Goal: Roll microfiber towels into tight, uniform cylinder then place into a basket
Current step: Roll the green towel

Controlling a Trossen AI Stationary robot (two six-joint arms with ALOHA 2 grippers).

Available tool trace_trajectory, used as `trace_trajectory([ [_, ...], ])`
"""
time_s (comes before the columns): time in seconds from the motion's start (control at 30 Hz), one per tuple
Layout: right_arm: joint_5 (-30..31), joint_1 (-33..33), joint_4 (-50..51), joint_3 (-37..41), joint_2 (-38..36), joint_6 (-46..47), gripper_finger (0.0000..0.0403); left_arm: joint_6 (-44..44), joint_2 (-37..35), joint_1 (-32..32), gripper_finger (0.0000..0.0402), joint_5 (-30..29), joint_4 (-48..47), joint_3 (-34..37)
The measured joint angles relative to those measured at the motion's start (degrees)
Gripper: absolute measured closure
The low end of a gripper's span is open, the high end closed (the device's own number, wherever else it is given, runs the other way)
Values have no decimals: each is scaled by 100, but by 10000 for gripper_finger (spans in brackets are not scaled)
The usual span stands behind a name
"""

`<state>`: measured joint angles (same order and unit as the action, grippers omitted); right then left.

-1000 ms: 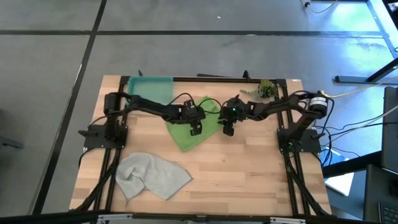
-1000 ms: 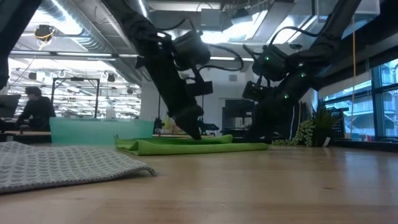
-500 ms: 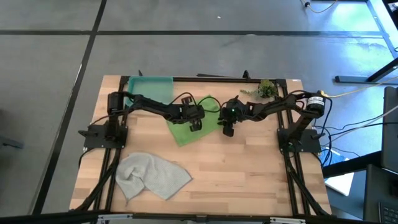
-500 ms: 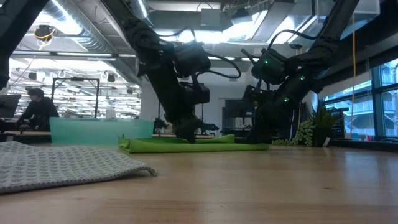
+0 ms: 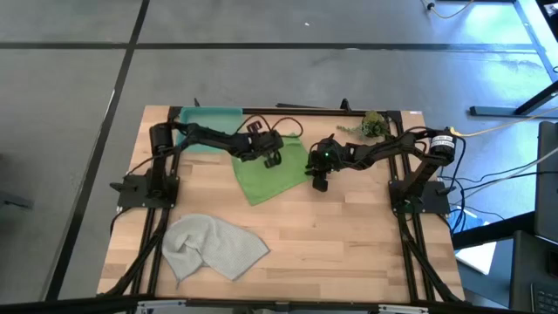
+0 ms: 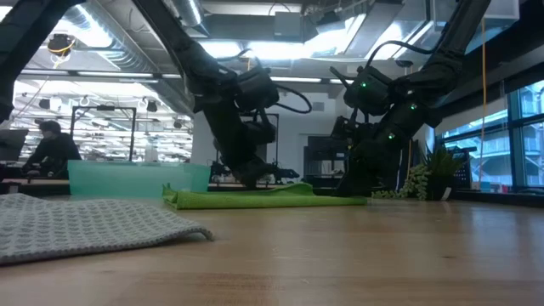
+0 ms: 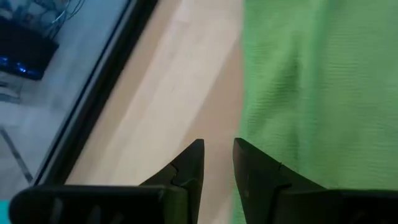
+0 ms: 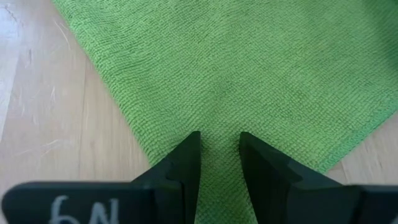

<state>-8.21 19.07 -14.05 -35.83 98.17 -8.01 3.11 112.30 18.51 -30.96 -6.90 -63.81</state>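
Little is done: the green towel [image 5: 272, 173] lies flat at frame centre, the grey towel [image 5: 212, 248] crumpled lower left, the basket [image 5: 212, 122] (upper left) unfilled. Both the left gripper [image 5: 271, 158] and right gripper [image 5: 318, 181] stand slightly apart, gripping nothing.

Green towel [image 5: 268, 178] flat mid-table; grey towel [image 5: 212, 247] crumpled; teal basket [image 5: 209, 119] at corner.

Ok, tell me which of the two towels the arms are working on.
The lime green towel, lying flat mid-table between both grippers. The grey towel lies crumpled near the front left of the table, away from both arms.
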Motion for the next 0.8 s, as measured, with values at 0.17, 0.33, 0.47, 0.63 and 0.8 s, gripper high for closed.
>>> trace_trajectory([
  [0.17,175,-8,16,0,-12,15,289,-25,-419,-85,319,32,-159,-6],
  [0.33,242,43,67,2,-35,4,289,-246,-897,-368,319,336,-819,-9],
  [0.47,259,55,77,2,-39,0,289,-599,-967,-613,319,912,-1863,-4],
  [0.63,258,57,88,2,-42,0,289,-900,-843,-944,319,1122,-2347,0],
  [0.8,260,57,101,2,-44,0,289,-998,-726,-1152,319,1123,-2209,-1],
])
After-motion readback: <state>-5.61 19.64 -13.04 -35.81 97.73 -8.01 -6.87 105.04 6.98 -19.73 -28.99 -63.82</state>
